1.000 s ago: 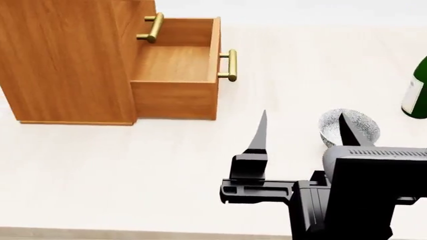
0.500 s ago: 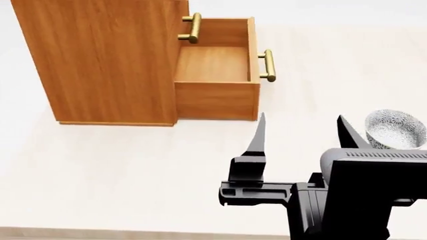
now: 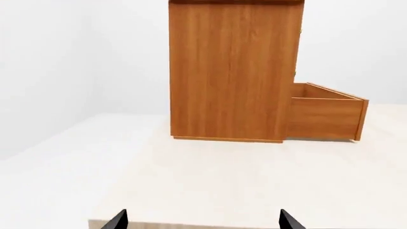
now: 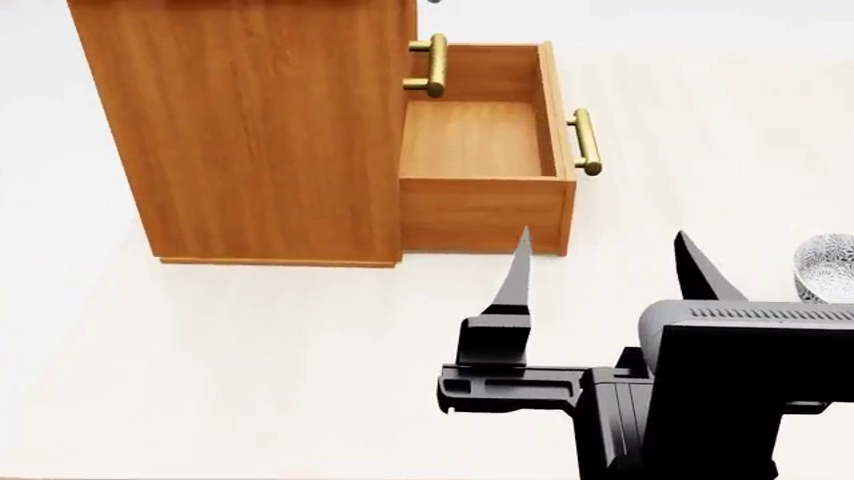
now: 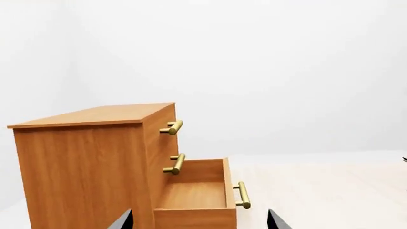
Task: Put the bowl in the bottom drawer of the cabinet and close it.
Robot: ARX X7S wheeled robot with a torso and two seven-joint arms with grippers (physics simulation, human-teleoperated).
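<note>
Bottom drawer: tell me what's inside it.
The pulled-out orange-brown wooden bottom drawer shows only bare wood floor. The white speckled bowl sits outside on the table. The drawer's rear, under the cabinet, is hidden.

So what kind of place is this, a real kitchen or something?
Probably not a real room: it looks like a simulated test scene. A bare pale table under blank white walls holds only a wooden cabinet with its bottom drawer open, a speckled bowl and a green bottle.

Pale cream wood-grain tabletop (image 4: pixel 240 370); plain white walls (image 5: pixel 286 62) behind; soft, even, shadowless light.
</note>
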